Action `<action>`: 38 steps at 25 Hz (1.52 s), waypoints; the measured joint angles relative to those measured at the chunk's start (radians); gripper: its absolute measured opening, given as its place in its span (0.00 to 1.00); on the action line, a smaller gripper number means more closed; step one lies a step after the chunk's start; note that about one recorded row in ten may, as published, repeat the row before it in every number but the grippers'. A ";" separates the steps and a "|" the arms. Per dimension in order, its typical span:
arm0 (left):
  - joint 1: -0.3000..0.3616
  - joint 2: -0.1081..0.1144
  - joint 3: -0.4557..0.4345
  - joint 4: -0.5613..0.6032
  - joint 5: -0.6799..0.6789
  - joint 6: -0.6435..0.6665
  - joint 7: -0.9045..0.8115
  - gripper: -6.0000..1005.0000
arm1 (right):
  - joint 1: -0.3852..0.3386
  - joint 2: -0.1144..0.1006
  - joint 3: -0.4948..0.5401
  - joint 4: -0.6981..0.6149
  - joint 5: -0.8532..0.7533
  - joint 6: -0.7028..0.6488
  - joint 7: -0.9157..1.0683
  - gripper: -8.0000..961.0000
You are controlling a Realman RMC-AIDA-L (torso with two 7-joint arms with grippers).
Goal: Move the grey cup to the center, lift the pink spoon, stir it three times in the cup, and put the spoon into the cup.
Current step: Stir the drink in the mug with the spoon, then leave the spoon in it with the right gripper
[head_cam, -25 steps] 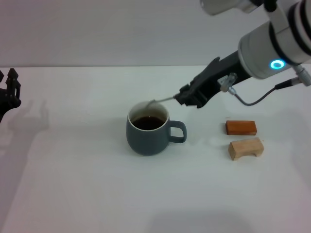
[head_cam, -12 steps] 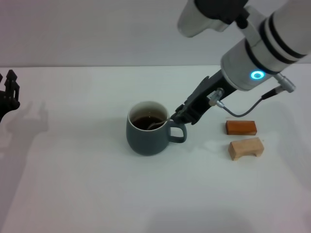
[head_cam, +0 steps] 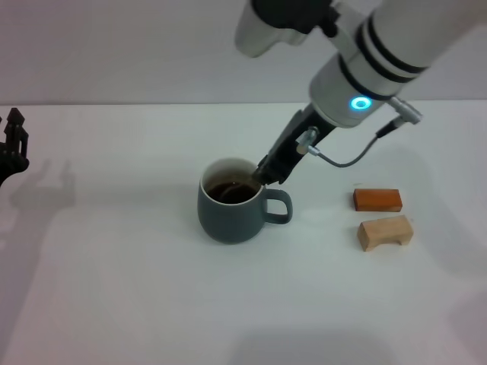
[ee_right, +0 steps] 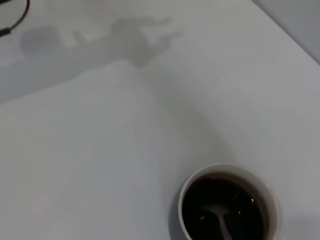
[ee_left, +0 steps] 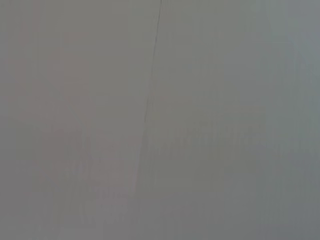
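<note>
The grey cup (head_cam: 228,217) stands near the middle of the white table with dark liquid inside, its handle pointing toward the right side of the head view. My right gripper (head_cam: 268,173) hangs just over the cup's rim on the handle side, shut on the pink spoon, whose handle is hidden in the fingers. The right wrist view shows the cup (ee_right: 190,192) from above, with the spoon's metal bowl and neck (ee_right: 223,224) dipped in the liquid. My left gripper (head_cam: 14,141) is parked at the far left edge, away from the cup.
An orange block (head_cam: 377,199) and a tan wooden block (head_cam: 386,232) lie on the table to the right of the cup. The right arm's cable (head_cam: 346,160) loops above the table between cup and blocks. The left wrist view shows only a plain grey surface.
My right gripper has moved left and down toward the cup. The spoon, first held above the far rim, now has its bowl in the liquid. The cup and blocks have not moved.
</note>
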 joint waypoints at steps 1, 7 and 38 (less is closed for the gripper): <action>0.001 0.000 0.000 0.000 0.000 0.004 -0.003 0.33 | 0.028 0.000 0.000 -0.048 0.000 -0.011 -0.013 0.16; 0.004 0.000 -0.005 0.000 0.000 0.009 -0.010 0.33 | 0.079 0.002 -0.006 -0.128 0.000 -0.039 -0.037 0.16; 0.021 0.001 0.000 0.000 0.000 0.033 -0.025 0.33 | 0.104 0.015 -0.055 -0.185 0.003 -0.115 -0.033 0.15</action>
